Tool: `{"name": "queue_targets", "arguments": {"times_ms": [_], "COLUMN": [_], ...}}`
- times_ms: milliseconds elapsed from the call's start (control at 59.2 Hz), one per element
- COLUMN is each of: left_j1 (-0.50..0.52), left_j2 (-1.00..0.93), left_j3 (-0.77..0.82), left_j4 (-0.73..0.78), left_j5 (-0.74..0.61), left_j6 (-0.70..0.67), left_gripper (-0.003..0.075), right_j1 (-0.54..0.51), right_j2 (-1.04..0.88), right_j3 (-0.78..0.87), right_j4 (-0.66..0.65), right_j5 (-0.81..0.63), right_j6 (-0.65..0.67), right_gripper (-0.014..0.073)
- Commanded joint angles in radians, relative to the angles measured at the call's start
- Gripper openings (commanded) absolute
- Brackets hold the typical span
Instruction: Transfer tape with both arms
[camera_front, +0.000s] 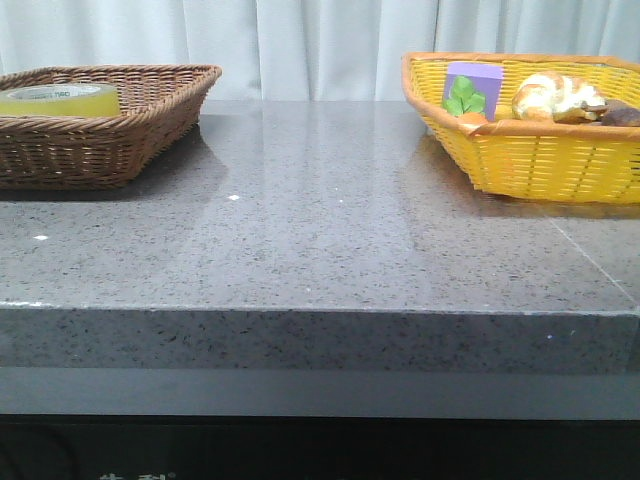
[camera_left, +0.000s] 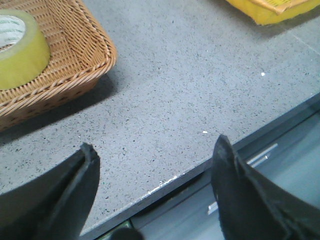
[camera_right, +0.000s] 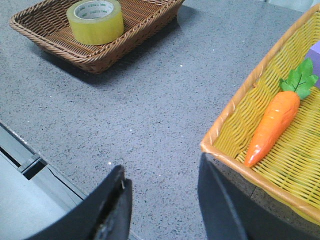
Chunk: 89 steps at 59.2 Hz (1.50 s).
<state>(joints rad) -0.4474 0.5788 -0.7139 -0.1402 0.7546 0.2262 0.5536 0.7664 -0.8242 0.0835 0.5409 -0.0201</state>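
The yellow tape roll (camera_front: 60, 98) lies flat in the brown wicker basket (camera_front: 150, 120) at the table's back left. It also shows in the left wrist view (camera_left: 17, 47) and in the right wrist view (camera_right: 95, 21). My left gripper (camera_left: 155, 155) is open and empty, over the table's front edge, well short of the basket. My right gripper (camera_right: 162, 172) is open and empty, over the grey table beside the yellow basket (camera_right: 240, 125). Neither arm shows in the front view.
The yellow basket (camera_front: 540, 160) stands at the back right and holds a toy carrot (camera_right: 277, 122), a purple box (camera_front: 474, 80) and other toy food. The grey stone table (camera_front: 320, 230) has a front edge (camera_left: 175, 182) with a drop below it.
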Motion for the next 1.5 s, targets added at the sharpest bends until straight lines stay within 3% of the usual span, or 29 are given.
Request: {"name": "queue_targets", "arguments": {"times_ms": [0, 321, 406, 659, 743, 1318, 1487], "left_j1": [-0.008, -0.008, -0.008, -0.008, -0.008, -0.011, 0.076], "left_j2": [-0.074, -0.141, -0.141, -0.141, -0.141, -0.173, -0.3], "left_j3": [0.048, 0.128, 0.128, 0.128, 0.128, 0.14, 0.21], "left_j4": [-0.014, -0.033, -0.057, -0.06, -0.068, -0.068, -0.059], "left_j5": [-0.144, -0.279, -0.307, -0.318, -0.316, -0.321, -0.342], "left_j6": [-0.011, -0.011, -0.011, -0.011, -0.011, -0.011, -0.011], "left_gripper": [0.0473, 0.0462, 0.039, 0.0062, -0.0015, -0.002, -0.002], "right_j1": [-0.004, -0.004, -0.004, -0.004, -0.004, -0.004, -0.004], "right_j2": [-0.007, -0.007, -0.007, -0.007, -0.007, -0.007, -0.007], "right_j3": [-0.025, -0.025, -0.025, -0.025, -0.025, -0.025, -0.025], "right_j4": [-0.003, -0.003, -0.003, -0.003, -0.003, -0.003, -0.003], "right_j5": [-0.072, -0.066, -0.061, -0.044, -0.047, -0.047, -0.046], "right_j6": [-0.004, -0.004, -0.004, -0.004, -0.004, -0.004, -0.004], "right_gripper": [0.0348, 0.0344, 0.0289, -0.0107, -0.0113, -0.0116, -0.0116]}}
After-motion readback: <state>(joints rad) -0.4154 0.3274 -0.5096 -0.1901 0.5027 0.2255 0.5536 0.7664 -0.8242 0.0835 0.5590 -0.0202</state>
